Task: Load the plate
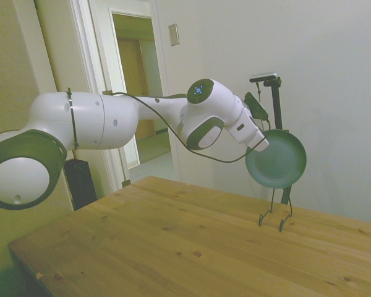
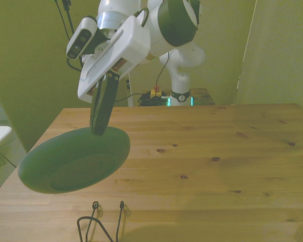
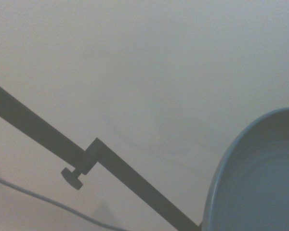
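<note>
One claw pinches the plate by its rim, fingers closed on the edge, holding it tilted in the air above the wire rack near the worktop edge. To load well, I judge it should turn the plate upright, align with the rack's prongs and lower slowly.

Pale walls, open doorway (dim beyond)

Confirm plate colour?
Dark green plate, held off the table; the front view shows it best.
</note>
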Controlling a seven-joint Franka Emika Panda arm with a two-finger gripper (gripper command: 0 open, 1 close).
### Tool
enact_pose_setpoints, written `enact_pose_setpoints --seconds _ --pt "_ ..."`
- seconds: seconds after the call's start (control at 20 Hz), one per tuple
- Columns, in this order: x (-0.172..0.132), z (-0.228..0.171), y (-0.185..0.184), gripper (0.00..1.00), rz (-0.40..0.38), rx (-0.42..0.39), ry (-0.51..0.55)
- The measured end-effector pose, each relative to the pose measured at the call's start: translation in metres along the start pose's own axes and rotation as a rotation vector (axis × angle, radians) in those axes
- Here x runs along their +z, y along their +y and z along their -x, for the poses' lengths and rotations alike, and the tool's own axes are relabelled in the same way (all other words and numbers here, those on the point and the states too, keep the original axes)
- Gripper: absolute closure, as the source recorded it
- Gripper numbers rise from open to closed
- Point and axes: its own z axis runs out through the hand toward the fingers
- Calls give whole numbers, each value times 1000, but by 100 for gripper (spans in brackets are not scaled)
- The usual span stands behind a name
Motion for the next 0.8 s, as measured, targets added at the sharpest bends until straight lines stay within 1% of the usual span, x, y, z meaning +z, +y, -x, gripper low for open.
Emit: enact_pose_setpoints --seconds 0.3,0.65,0.8 --pt "3 3 5 100 -106 19 4" --pt "2 4 21 100 -176 16 46" --pt "0 3 29 100 -182 17 49"
